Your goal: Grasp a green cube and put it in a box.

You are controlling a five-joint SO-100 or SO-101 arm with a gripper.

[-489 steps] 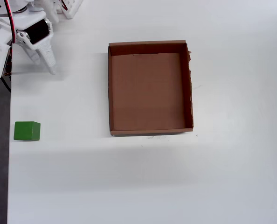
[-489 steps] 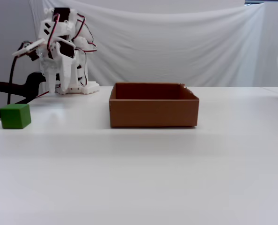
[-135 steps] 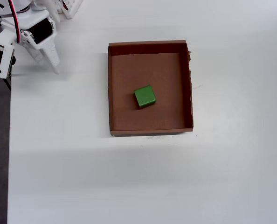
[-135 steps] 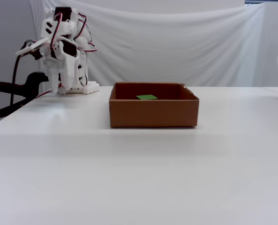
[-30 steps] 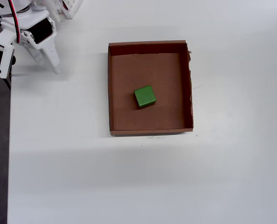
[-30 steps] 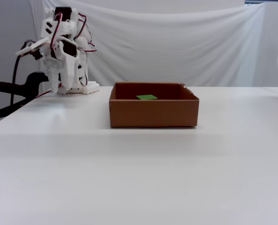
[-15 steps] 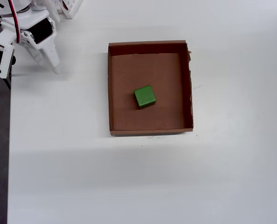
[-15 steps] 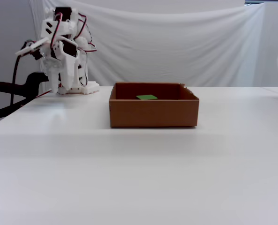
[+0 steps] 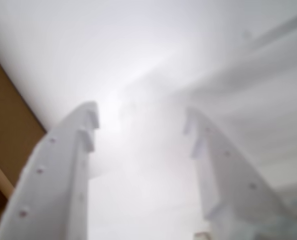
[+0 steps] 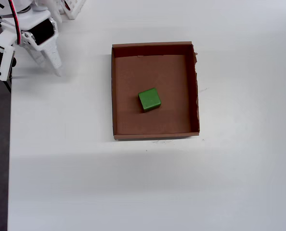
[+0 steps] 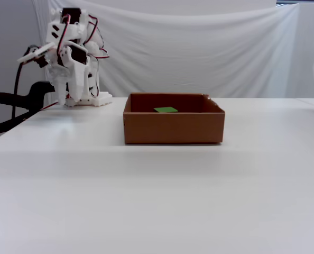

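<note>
- The green cube [image 10: 149, 99] is seen resting inside the box [image 10: 115, 91], near its middle.
- The gripper [image 10: 50, 64] is held empty, fingers parted, well apart from the box.

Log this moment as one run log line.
green cube: inside box, near middle | claw: open, empty, away from box | task: placement done

Matt brown cardboard box [image 10: 155, 48], right edge ragged. Green cube [image 10: 149, 99]: plain matt faces. Smooth white table [image 10: 133, 187], slight sheen. White plastic end effector [image 9: 141, 125]. Creased white cloth backdrop [image 11: 199, 47].
</note>
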